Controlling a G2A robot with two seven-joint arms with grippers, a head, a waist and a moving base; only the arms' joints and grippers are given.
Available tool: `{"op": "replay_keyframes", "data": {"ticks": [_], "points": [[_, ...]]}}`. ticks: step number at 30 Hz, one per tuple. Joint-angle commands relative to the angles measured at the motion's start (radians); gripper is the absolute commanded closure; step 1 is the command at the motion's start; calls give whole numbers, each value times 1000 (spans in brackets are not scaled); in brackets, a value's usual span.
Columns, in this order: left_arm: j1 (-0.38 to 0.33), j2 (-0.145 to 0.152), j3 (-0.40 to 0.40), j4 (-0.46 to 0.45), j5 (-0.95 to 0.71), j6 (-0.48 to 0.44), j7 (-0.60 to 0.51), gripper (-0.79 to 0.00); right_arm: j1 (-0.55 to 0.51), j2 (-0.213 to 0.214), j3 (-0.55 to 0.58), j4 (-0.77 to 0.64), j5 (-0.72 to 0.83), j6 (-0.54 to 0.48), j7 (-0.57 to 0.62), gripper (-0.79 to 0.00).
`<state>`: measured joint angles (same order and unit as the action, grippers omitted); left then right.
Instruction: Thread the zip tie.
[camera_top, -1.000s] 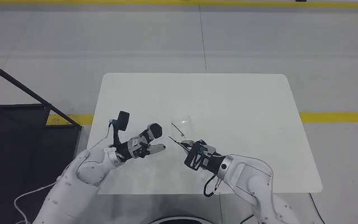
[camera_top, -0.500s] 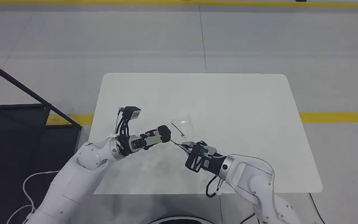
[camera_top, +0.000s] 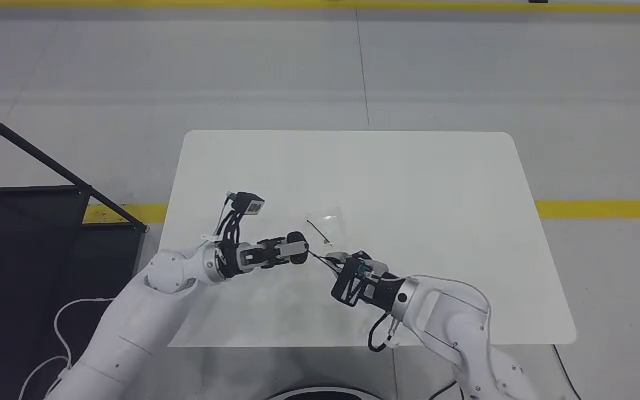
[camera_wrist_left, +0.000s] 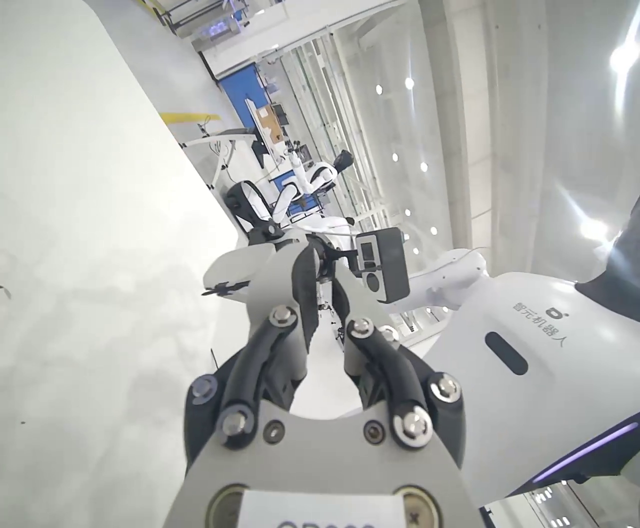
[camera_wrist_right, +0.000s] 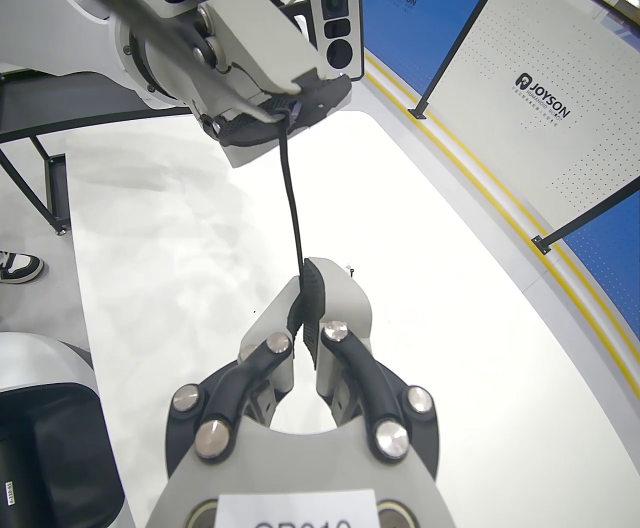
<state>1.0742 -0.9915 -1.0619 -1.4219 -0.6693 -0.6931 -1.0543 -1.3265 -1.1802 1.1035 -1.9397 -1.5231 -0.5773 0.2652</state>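
Left tool (camera_top: 296, 246) has swung in across the surface (camera_top: 450, 190) to meet the free end of the tie (camera_wrist_right: 292, 200).
Its tips are drawn narrow around that end; the right tool (camera_wrist_right: 306, 300) is pinched shut on the other, so the black tie runs nearly straight between the two, held above the near half of the surface. Which end carries the head I cannot tell. No loop is formed yet, so the step in hand looks like taking hold of both ends before threading. Next, the strap must be bent round and its tip fed squarely into the head's slot, slowly, since so thin a strap will flex off line.
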Motion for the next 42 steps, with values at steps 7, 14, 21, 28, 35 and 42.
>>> {"op": "replay_keyframes", "data": {"ticks": [7,14,21,28,35,42], "points": [[-4,-8,1,6,11,1,-5,0,1,1,-2,0,1,1,0,0],[-3,-12,-8,16,14,-7,-10,0,-7,3,5,-6,3,19,-20,0],[2,-13,-32,31,13,-15,-15,0,-42,11,40,-19,10,25,-72,0],[12,-12,-53,34,45,-17,-4,0,-64,17,68,-22,29,5,-143,0],[18,-14,-56,38,84,-12,-4,0,-83,23,100,-14,61,-8,-214,0],[21,-16,-60,36,138,-7,14,0,-102,28,126,-11,86,-15,-274,0]]}}
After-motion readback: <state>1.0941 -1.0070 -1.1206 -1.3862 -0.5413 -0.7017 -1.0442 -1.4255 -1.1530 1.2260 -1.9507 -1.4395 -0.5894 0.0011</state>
